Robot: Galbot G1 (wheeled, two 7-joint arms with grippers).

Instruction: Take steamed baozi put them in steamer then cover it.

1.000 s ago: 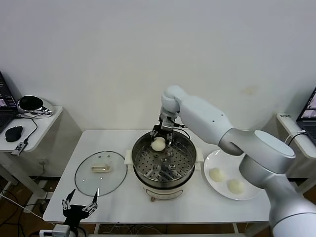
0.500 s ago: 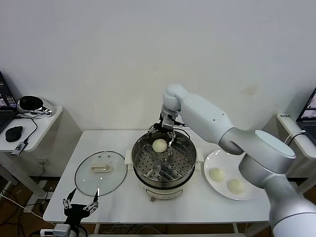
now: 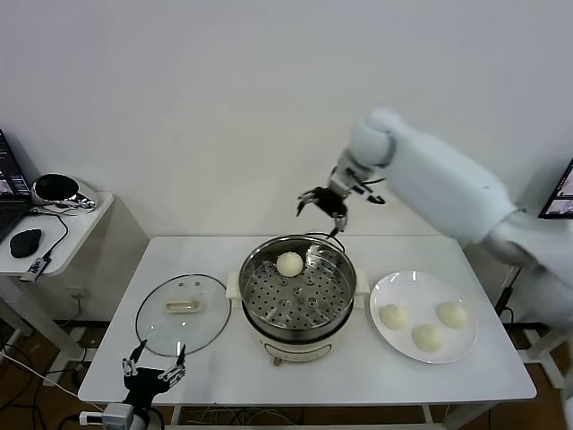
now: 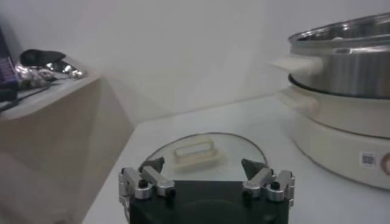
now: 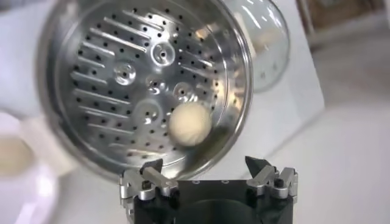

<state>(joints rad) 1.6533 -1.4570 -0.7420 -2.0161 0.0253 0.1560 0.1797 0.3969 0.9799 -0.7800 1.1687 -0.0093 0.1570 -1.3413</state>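
Head view. You see the right gripper (image 3: 319, 204) raised above the far rim of the steamer (image 3: 297, 300), its fingers spread and empty, the white right arm reaching in from the right. The left gripper (image 3: 154, 372) sits low at the near left edge of the worktop (image 3: 215, 367), fingers spread, holding nothing. The steamer stands upright at the middle of the worktop; one baozi (image 3: 289, 263) rests on its perforated tray near the far wall. To the right, a white plate (image 3: 394, 340) carries three more baozi (image 3: 428, 337). To the left, the glass lid (image 3: 183, 313) lies flat on the worktop, handle up. The buns are round, so you can read no long axis.

Left wrist view. You see the left gripper (image 4: 206, 181) with fingers apart, low over the worktop. The glass lid (image 4: 207, 152) lies just beyond it, and the steamer (image 4: 341, 115) stands off to one side.

Right wrist view. You look down past the right gripper (image 5: 208, 176), fingers wide and empty. The steamer (image 5: 146, 91) lies open below, with a single baozi (image 5: 190, 123) on the tray near its wall. Part of the glass lid (image 5: 268, 42) shows beyond the pot.
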